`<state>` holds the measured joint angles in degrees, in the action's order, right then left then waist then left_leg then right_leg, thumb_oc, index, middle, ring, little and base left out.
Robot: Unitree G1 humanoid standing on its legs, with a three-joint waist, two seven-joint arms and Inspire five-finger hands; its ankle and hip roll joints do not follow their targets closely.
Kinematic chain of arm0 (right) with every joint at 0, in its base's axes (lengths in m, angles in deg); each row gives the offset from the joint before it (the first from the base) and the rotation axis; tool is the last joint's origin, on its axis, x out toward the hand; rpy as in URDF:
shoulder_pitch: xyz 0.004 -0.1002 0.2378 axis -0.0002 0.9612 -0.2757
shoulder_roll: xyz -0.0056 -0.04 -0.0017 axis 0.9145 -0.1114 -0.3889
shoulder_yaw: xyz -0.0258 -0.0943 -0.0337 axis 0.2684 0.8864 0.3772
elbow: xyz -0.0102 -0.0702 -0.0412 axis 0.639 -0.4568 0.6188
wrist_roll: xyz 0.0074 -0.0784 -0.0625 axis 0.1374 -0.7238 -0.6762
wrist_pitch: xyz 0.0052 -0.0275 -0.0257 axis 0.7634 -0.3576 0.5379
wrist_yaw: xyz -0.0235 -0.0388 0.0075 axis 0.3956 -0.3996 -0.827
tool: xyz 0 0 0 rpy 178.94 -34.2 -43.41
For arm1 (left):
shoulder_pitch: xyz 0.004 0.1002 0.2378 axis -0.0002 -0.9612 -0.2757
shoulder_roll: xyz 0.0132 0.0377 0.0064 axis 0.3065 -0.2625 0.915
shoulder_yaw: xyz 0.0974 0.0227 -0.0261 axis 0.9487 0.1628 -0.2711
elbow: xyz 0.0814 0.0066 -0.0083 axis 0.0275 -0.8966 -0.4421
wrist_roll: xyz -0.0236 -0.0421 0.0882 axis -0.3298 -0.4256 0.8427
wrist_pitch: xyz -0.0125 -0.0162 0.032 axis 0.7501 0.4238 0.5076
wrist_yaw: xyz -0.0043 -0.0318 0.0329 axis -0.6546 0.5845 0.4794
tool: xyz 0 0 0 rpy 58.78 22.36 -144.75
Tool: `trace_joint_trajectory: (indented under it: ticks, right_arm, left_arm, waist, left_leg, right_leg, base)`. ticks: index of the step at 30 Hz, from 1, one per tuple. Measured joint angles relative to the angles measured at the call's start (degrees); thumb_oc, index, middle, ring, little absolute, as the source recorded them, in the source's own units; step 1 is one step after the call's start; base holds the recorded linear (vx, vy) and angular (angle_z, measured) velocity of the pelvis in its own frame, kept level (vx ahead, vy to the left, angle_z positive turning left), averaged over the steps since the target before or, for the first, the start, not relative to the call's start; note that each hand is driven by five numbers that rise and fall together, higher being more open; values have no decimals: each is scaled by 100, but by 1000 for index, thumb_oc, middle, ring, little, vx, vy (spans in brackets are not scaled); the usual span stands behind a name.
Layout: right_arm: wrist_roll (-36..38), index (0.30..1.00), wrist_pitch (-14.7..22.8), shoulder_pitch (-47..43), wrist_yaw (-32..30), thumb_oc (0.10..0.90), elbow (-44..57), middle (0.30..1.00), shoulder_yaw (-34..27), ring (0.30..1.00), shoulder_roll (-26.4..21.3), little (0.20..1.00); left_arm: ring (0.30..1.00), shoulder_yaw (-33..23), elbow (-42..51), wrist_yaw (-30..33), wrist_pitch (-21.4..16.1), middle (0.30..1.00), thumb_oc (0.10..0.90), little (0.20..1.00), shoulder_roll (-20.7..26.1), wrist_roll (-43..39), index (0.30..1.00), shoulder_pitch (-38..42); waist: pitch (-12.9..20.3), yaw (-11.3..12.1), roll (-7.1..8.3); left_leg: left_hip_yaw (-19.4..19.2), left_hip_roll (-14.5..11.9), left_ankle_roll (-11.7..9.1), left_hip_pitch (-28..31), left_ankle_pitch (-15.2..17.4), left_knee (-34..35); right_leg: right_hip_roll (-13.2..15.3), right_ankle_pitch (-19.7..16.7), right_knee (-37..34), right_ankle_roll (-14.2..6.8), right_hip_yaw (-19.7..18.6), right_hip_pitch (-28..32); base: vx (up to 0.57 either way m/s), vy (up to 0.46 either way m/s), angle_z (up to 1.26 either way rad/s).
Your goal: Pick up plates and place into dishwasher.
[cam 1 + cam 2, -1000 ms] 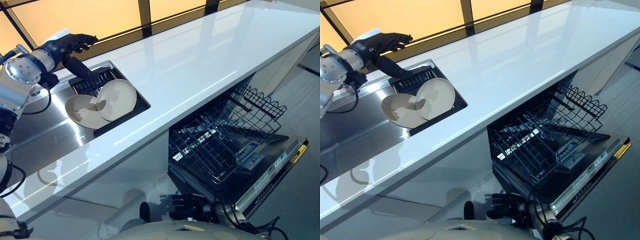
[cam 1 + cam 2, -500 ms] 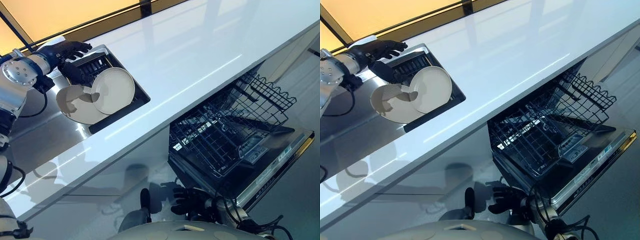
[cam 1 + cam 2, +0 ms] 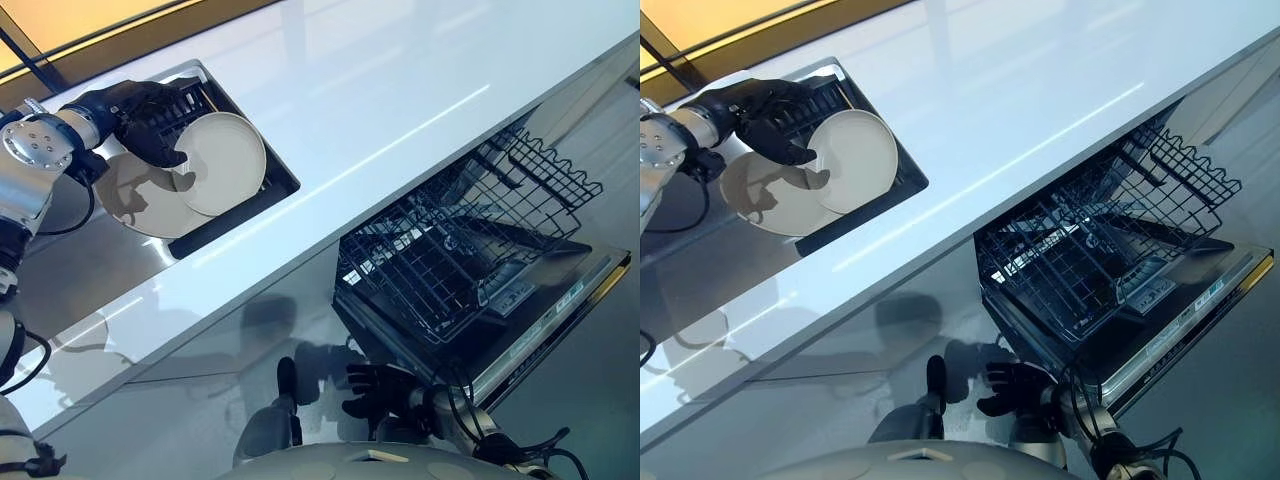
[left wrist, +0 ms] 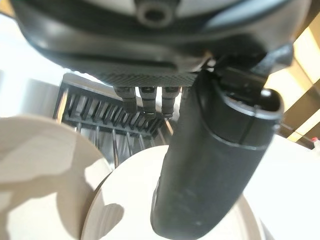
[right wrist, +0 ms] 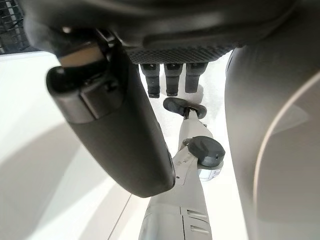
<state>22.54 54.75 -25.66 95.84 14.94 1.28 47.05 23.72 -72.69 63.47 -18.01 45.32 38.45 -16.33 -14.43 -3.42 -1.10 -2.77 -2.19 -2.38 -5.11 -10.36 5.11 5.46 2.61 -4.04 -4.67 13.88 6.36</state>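
Cream plates [image 3: 222, 163], left robot hand [image 3: 140, 120] open just above

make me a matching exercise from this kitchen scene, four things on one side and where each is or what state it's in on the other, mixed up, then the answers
Things
1. left hand
2. right hand
3. dishwasher rack
4. smaller plate

Places or states
A. pulled out over the open door, no plates in it
B. low down, in front of the dishwasher
C. at the sink, over the plates' edge
D. leaning over the larger plate in the sink

Pairs: 1-C, 2-B, 3-A, 4-D
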Motion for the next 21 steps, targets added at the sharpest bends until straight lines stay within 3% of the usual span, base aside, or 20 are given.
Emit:
trace_joint_trajectory:
  ticks: [9,21]
  right_arm:
    - [123,900,136,-135,-104,800,65,900,3,900,-44,900]
    - [131,900,141,-249,-118,800,83,900,55,900,-96,900]
  left_arm:
    - [900,2,-28,269,-4,900,800,900,0,1,900,14]
    - [900,4,-65,393,-9,900,800,900,0,2,900,247]
  waist:
    - [-411,-1,132]
    - [-543,3,166]
  left_leg:
    - [-13,-4,4,-84,-3,-1]
    - [-27,-11,6,-168,-4,-1]
  right_leg:
    - [3,0,16,0,-45,-103]
    - [1,-1,30,-1,-58,-198]
  base:
    - [-7,-3,-2]
    - [0,0,0]
